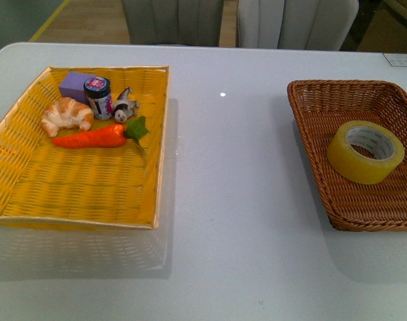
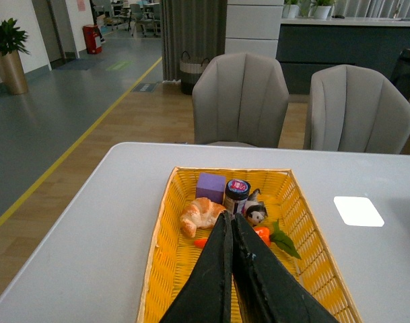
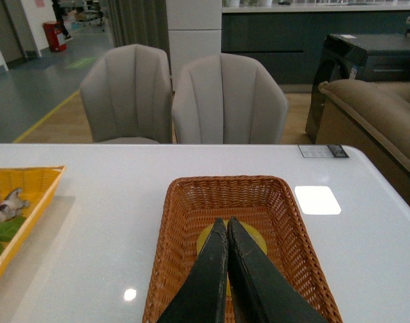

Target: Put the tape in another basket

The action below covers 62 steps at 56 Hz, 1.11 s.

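Brown wicker forms the basket in which the tape lies, so the grasp is judged not yet begun. The right gripper is held clenched and empty above the tape, which is partly hidden beneath its fingers. An opening and descent are judged to be required next.

White table carries two baskets — yellow tray-basket, brown basket.
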### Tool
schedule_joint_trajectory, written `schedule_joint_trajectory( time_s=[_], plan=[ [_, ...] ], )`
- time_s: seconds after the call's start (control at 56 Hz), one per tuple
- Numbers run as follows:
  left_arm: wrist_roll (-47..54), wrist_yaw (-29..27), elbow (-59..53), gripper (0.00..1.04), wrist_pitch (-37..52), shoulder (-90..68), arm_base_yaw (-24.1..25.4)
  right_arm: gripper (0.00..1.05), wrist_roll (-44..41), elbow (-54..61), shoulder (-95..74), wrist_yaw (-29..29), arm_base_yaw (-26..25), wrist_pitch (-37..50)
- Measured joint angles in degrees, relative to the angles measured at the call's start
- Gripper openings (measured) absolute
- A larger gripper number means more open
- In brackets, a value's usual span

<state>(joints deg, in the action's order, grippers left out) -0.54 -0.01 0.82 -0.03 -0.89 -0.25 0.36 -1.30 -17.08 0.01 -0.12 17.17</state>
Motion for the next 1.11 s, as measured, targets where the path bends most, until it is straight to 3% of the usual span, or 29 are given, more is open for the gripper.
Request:
schedule_joint_trajectory(
  time_s=[0.375, 0.482, 0.821, 0.911, 1.107],
  plan=[
    [0.0, 0.0, 0.0, 0.02, 0.0, 0.0, 0.0, 0.02, 0.0, 0.0, 7.0, 0.0, 0.0, -7.0],
    [0.0, 0.0, 0.0, 0.02, 0.0, 0.0, 0.0, 0.02, 0.0, 0.0, 14.6, 0.0, 0.0, -16.3],
    [0.0, 0.0, 0.0, 0.02, 0.0, 0.0, 0.0, 0.02, 0.0, 0.0, 16.7, 0.0, 0.0, -17.1],
    [0.0, 0.0, 0.0, 0.02, 0.0, 0.0, 0.0, 0.15, -0.1, 0.0, 16.7, 0.0, 0.0, -17.1],
    [0.0, 0.0, 0.0, 0.35, 0.0, 0.0, 0.0, 0.49, -0.1, 0.0, 16.7, 0.0, 0.0, -17.1]
  ],
)
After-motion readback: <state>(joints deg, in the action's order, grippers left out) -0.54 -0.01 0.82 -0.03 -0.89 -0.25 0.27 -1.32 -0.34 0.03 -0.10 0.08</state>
